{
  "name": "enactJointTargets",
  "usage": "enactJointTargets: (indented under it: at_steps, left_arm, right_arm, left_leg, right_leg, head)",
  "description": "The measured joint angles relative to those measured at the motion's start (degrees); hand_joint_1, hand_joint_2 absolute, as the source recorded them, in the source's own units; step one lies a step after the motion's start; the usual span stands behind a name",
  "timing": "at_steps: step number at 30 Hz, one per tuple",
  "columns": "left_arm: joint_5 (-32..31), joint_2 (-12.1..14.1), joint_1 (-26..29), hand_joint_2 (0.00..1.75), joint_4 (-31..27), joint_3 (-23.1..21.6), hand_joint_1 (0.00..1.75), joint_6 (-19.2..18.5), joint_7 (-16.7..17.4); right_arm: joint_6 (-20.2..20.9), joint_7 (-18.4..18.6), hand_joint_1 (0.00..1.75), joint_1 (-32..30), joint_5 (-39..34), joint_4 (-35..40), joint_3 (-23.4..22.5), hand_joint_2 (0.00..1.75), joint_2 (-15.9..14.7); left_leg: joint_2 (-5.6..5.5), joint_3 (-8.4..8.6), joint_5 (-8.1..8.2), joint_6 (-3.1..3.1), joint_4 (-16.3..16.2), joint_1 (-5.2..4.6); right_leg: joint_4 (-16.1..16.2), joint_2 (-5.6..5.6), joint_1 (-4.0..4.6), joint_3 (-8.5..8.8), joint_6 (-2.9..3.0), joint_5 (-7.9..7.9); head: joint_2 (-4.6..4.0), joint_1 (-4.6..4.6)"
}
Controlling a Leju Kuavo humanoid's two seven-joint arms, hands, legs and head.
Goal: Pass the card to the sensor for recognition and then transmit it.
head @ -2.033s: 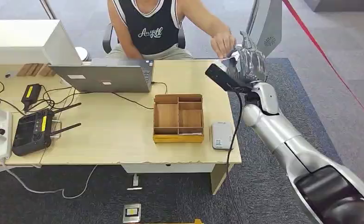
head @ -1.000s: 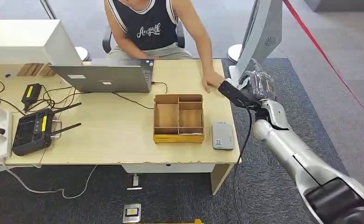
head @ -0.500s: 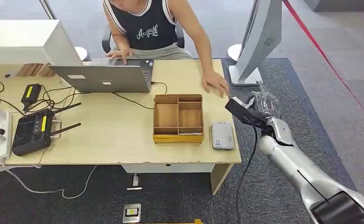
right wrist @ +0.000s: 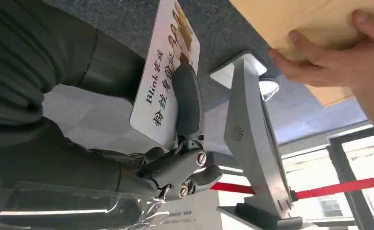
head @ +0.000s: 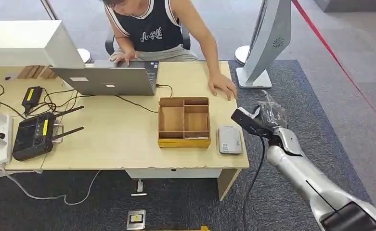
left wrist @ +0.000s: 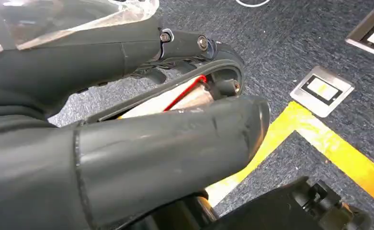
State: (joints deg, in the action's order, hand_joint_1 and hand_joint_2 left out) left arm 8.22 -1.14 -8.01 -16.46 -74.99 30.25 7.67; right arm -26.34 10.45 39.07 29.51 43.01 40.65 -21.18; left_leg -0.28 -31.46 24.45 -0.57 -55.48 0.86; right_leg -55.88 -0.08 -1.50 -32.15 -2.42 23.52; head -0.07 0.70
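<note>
Right hand [head: 271,115] beside table [head: 128,139]; right wrist view shows fingers [right wrist: 187,103] grasping card [right wrist: 163,72]. Left hand [left wrist: 127,139] state: cannot tell.

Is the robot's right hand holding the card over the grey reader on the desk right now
No, the right hand grips the card beside the desk edge, apart from the grey reader.
</note>
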Motion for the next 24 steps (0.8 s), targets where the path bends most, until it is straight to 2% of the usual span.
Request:
enactJointTargets:
  at_steps: [11,24]
  left_arm:
    - [-0.9,-0.1,0.1,0.0,0.0,0.0,0.0,0.1,0.4]
    - [-1.7,-0.1,0.1,0.0,0.0,0.0,0.0,0.1,0.4]
  right_arm:
    - [1.2,0.6,1.75,-4.5,0.1,0.6,1.4,1.75,2.2]
    - [1.7,1.4,1.75,-7.2,0.3,2.6,2.2,1.75,3.0]
  left_leg:
    - [-0.01,-0.01,0.0,0.0,0.0,0.0]
    - [0.02,0.05,0.0,-0.01,0.0,0.0]
  right_leg:
    - [0.0,0.0,0.0,0.0,0.0,0.01]
    - [0.0,0.0,0.0,0.03,0.0,0.01]
  head:
    - [0.0,0.0]
    - [0.0,0.0]
